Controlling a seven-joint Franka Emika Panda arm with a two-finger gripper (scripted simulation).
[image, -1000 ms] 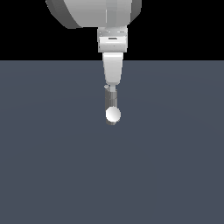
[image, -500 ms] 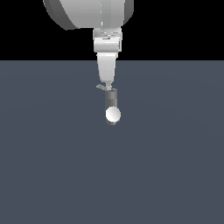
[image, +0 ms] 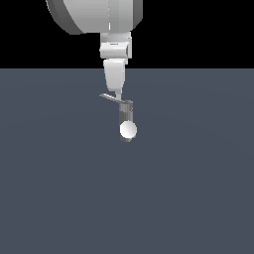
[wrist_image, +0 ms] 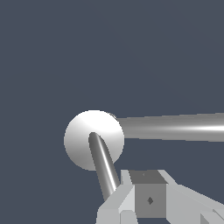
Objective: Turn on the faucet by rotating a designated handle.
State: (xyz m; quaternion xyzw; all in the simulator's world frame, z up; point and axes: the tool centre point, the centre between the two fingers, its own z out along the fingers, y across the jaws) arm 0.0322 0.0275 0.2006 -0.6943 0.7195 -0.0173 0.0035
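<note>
Where handle meets tool: contact unclear.

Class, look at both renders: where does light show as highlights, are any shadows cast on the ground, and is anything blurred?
Exterior view: the white ball on the faucet is evenly bright, the grey ground carries no visible shadow, and edges look slightly soft. Wrist view: a bright streak of glare runs along the faucet's post, the handle shows a narrower sheen, and the pincer is crisp-edged.
</note>
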